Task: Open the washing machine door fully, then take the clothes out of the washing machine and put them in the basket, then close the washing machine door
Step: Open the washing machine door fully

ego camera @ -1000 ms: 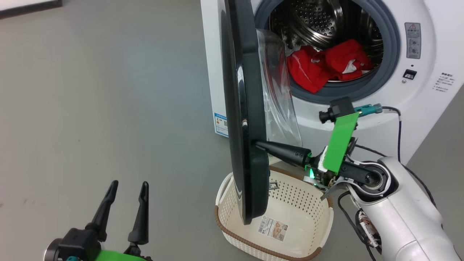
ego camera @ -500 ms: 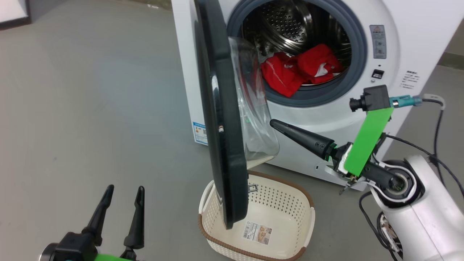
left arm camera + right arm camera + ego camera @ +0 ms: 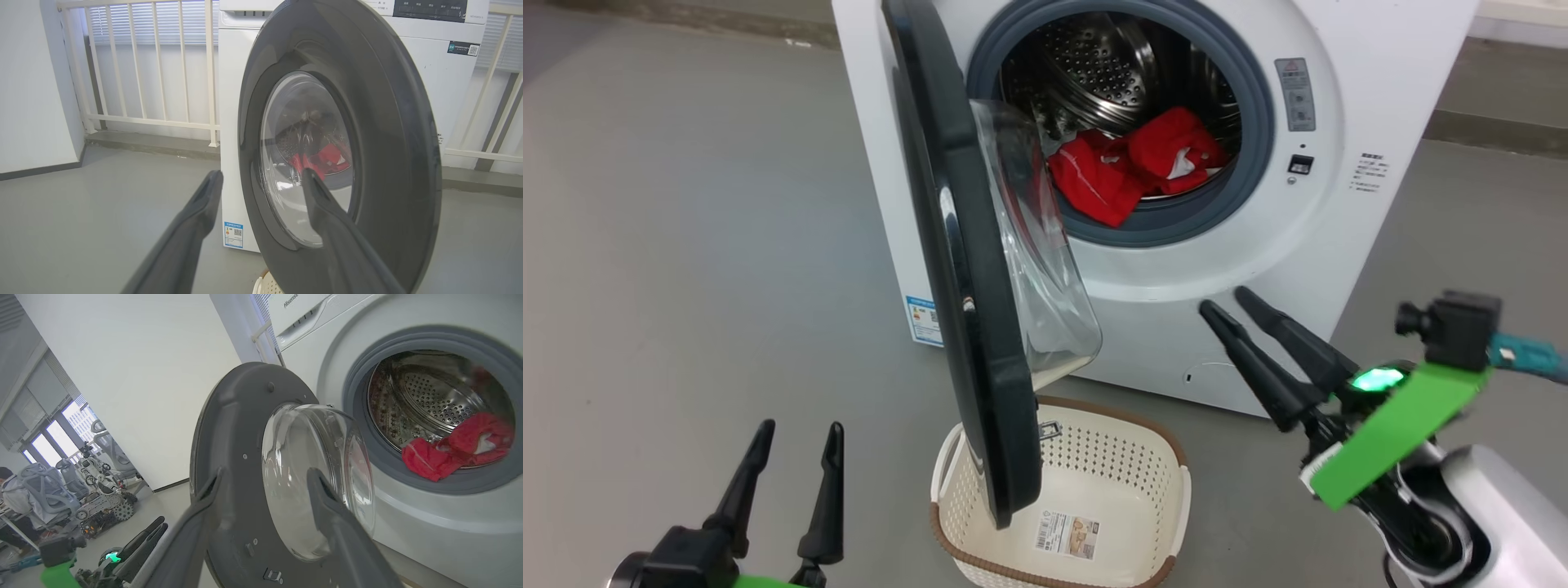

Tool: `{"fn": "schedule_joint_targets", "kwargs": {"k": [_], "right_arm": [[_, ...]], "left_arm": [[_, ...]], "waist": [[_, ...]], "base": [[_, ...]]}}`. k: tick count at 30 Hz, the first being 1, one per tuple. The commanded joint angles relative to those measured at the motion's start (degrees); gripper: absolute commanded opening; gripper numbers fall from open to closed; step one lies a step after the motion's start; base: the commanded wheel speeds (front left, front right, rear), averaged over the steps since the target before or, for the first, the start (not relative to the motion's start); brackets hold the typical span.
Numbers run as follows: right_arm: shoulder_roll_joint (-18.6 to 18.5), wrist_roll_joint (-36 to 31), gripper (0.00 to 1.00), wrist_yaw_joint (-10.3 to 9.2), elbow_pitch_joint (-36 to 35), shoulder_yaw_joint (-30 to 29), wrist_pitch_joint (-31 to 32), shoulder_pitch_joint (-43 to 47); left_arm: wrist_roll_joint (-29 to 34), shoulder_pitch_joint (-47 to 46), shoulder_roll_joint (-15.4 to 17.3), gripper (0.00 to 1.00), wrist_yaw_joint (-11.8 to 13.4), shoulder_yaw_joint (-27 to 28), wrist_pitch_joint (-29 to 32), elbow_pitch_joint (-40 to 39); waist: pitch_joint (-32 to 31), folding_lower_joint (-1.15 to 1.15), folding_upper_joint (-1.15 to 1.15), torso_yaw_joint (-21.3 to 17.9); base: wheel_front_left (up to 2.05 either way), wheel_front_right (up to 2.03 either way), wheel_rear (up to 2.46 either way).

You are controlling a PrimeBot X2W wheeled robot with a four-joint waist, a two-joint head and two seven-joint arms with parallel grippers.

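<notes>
Red jerseys, the clothes (image 3: 1127, 163), lie bunched at the bottom front of the perforated steel drum (image 3: 1094, 73), one fold drooping onto the grey rubber gasket (image 3: 1258, 122). The washing machine (image 3: 1176, 343) stands on a grey floor (image 3: 686, 245), and the washing machine door (image 3: 968, 327) hangs partly open on its left side, seen almost edge-on from the head, with its glass bowl turned toward the drum. The door's lower edge hangs over the left part of the basket (image 3: 1107, 453), which sits on the floor just before the machine with nothing in it but a paper label (image 3: 1066, 535).

The right gripper (image 3: 1223, 300) is low in front of the machine's white panel, to the right of the door and apart from it, fingers spread wide and gripping nothing (its wrist view looks between them at the door's inner face). The left gripper (image 3: 800, 426) hovers at the lower left of the head view, well apart from the door, likewise spread and empty.
</notes>
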Motion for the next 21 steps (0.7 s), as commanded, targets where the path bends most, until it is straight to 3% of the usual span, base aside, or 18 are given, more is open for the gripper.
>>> {"fn": "schedule_joint_targets", "kwargs": {"k": [1,5,10,21], "right_arm": [[-2.08,-2.49,1.0,-0.03,-1.14,1.4,-5.39,0.97],[-5.22,-9.24,1.0,-0.03,1.74,3.86,-16.06,3.47],[-5.71,-15.44,1.0,-0.03,5.59,3.21,-20.6,6.24],[3.49,-31.19,1.0,-0.03,4.37,-8.5,-20.91,13.98]], "left_arm": [[-0.44,-0.32,0.92,1.0,0.43,2.09,-0.44,-1.71],[-0.61,0.33,0.96,1.0,0.66,2.23,-0.44,-1.99],[-0.73,0.75,1.16,1.0,0.94,2.33,-0.44,-2.36],[-1.42,0.94,0.97,1.0,1.49,2.31,-0.44,-3.23]], "waist": [[-0.32,0.0,0.0,-0.8],[-0.58,0.0,0.0,-1.3],[-0.63,0.0,0.0,-1.69],[0.32,0.0,0.0,-1.41]], "base": [[0.0,0.0,0.0],[0.0,0.0,0.0],[0.0,0.0,0.0],[0.0,0.0,0.0]]}}
